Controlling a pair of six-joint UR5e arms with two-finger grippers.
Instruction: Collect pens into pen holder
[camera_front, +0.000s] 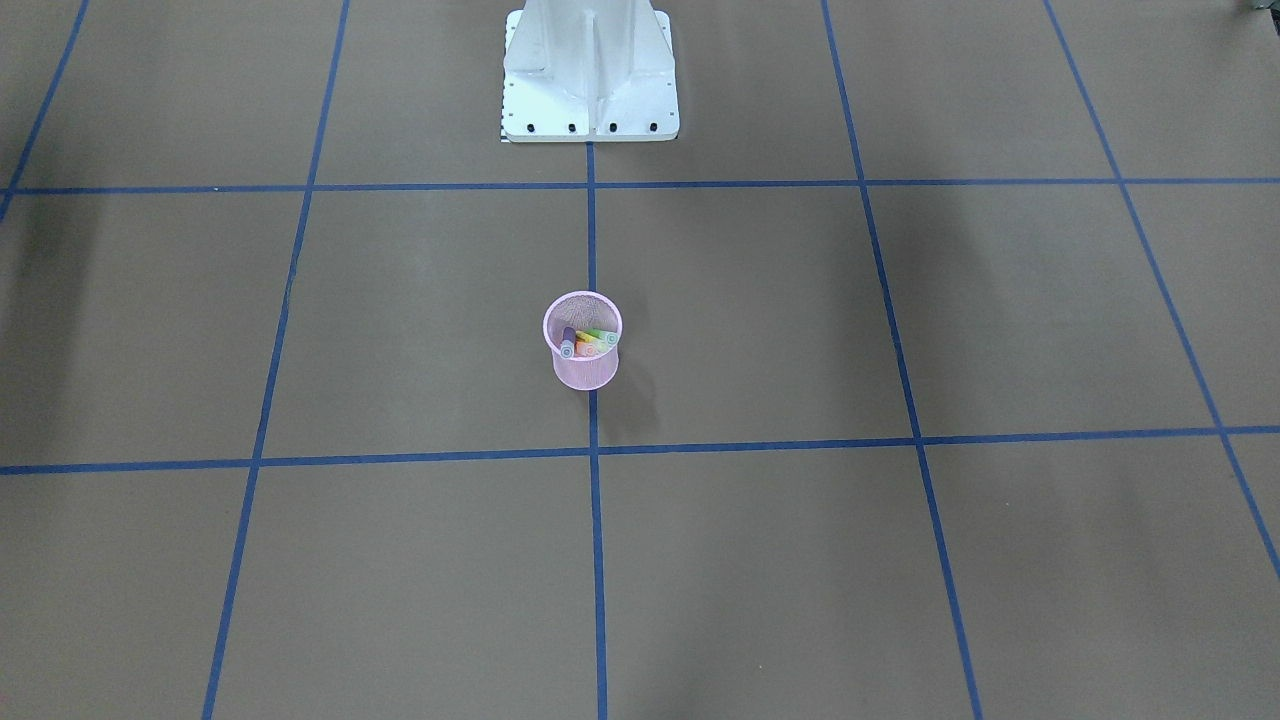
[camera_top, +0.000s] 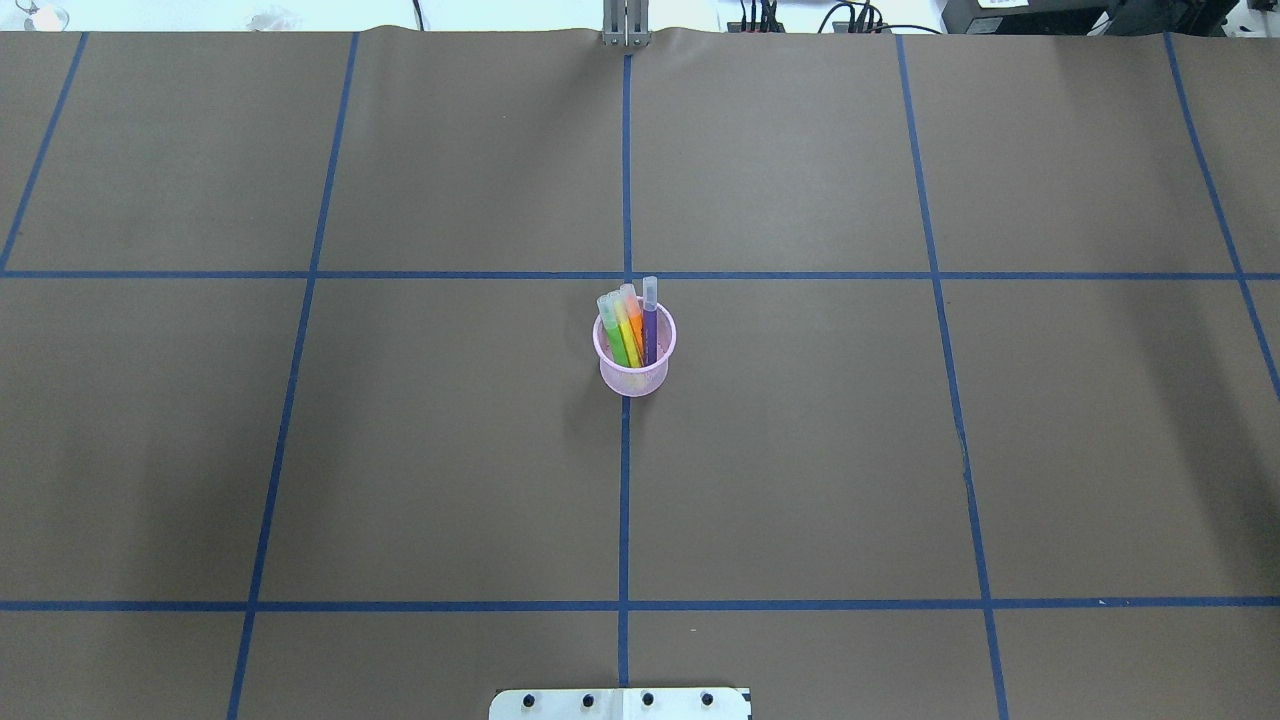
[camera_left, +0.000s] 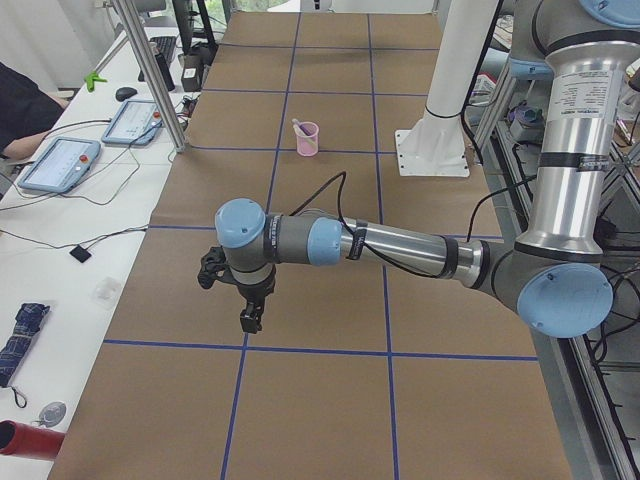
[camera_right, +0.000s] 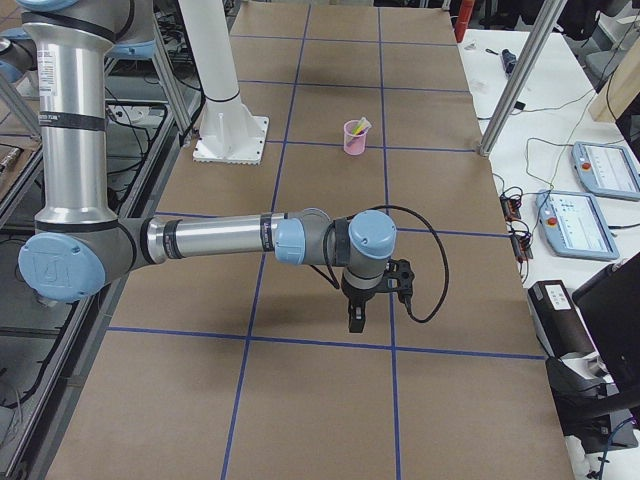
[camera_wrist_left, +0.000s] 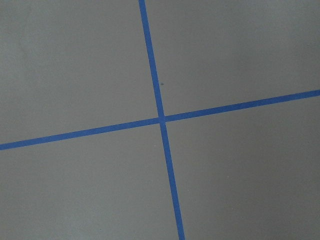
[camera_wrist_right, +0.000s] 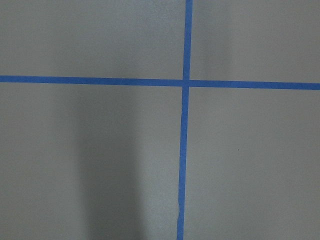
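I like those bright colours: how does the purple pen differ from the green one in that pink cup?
Colour: the purple pen is dark, the green pen bright. Place: in the overhead view the green pen is leftmost of the bunch, the purple pen rightmost. Both stand cap-up in the pink pen holder, whitish caps above its rim.

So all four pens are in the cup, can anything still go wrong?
Little, probably. The pens stick out of the light-looking cup and all lean one way, so it might tip if nudged. The left arm and right arm hang well above the table; a low sweep across the middle could knock the cup.
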